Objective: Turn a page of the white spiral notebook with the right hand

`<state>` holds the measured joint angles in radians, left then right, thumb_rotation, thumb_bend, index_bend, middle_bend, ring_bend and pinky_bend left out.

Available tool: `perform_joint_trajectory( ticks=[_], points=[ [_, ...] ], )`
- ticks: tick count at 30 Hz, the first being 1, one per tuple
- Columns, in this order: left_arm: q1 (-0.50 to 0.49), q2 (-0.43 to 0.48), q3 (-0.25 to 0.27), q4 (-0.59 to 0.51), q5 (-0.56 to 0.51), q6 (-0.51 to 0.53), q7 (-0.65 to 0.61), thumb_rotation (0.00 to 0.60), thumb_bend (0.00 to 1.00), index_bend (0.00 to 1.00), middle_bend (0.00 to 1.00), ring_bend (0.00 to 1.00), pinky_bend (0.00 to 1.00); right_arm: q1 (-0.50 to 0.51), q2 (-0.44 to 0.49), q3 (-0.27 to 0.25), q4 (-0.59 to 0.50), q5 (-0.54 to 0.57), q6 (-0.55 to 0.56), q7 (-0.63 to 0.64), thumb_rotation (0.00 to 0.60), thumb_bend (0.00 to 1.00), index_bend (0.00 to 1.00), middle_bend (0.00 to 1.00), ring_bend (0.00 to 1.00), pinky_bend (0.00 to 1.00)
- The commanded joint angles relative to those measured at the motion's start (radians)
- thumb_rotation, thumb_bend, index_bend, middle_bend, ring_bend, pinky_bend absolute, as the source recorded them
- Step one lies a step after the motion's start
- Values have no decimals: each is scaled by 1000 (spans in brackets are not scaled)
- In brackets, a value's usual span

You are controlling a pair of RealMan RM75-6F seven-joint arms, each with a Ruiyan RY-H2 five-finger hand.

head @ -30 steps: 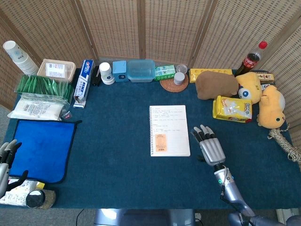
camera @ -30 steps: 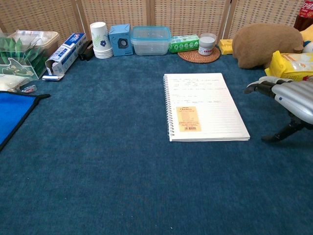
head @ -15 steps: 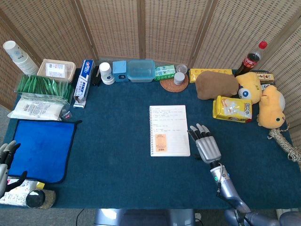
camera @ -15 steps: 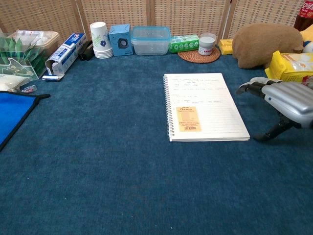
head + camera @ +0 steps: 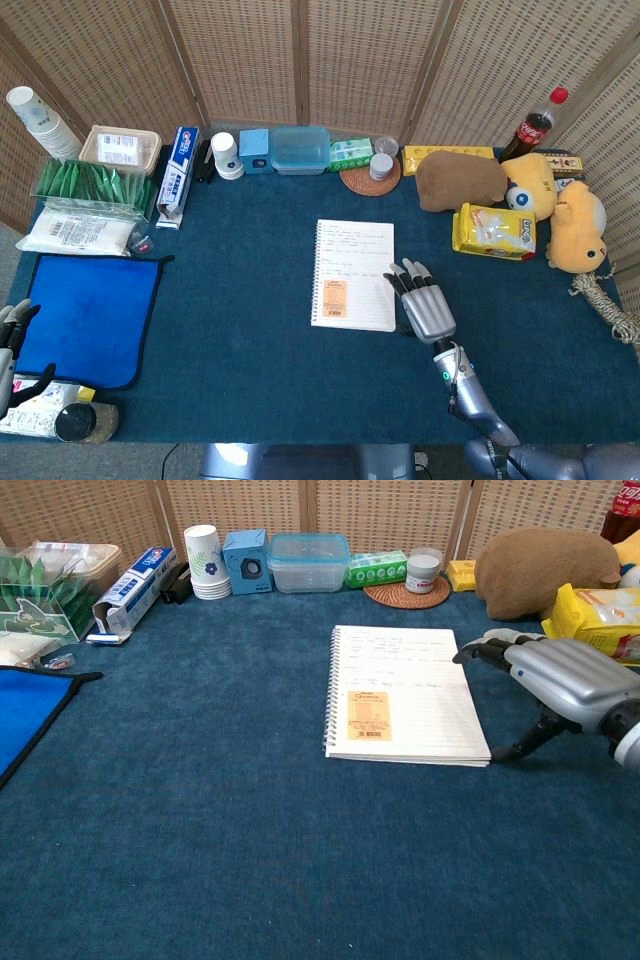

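The white spiral notebook [image 5: 352, 268] [image 5: 402, 690] lies open near the middle of the blue table, spiral on its left, an orange sticker on the lined page. My right hand [image 5: 424, 306] [image 5: 560, 683] is at the notebook's right edge, fingers spread and pointing away from me. Its thumb tip touches the page's near right corner, and nothing is held. My left hand [image 5: 10, 345] shows only at the head view's lower left edge, fingers apart, holding nothing.
A yellow packet [image 5: 493, 232] [image 5: 598, 612] and a brown plush [image 5: 458, 180] lie right of the notebook. A clear container [image 5: 299, 150], a coaster with a jar [image 5: 371, 175] and a toothpaste box [image 5: 178, 175] line the back. A blue cloth [image 5: 85, 310] lies far left.
My right hand has moved left to the notebook's right edge. The notebook has slid a little to the left and turned slightly.
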<state>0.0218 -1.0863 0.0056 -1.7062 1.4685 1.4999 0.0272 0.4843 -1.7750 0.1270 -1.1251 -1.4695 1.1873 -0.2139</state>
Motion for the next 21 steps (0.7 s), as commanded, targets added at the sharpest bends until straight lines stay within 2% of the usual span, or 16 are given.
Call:
perform_joint_trajectory(
  ticks=[1, 13, 15, 21],
  points=[
    [0, -2, 0, 3, 1, 1, -5, 600, 305, 144, 29, 0, 0, 13, -9, 10, -19, 0, 2, -18, 600, 50, 149, 164, 35, 122],
    [6, -12, 2, 25, 0, 6, -32, 600, 304, 145, 28, 0, 0, 67, -45, 62, -67, 21, -3, -70, 600, 42, 131, 163, 35, 122],
    [9, -16, 1, 33, -3, 8, -45, 600, 305, 145, 28, 0, 0, 89, -63, 96, -69, 33, 0, -69, 600, 42, 130, 163, 35, 123],
    [13, -24, 3, 48, 0, 12, -64, 600, 305, 144, 27, 0, 0, 117, -96, 136, -53, 58, 4, -54, 600, 39, 123, 161, 35, 122]
  ],
)
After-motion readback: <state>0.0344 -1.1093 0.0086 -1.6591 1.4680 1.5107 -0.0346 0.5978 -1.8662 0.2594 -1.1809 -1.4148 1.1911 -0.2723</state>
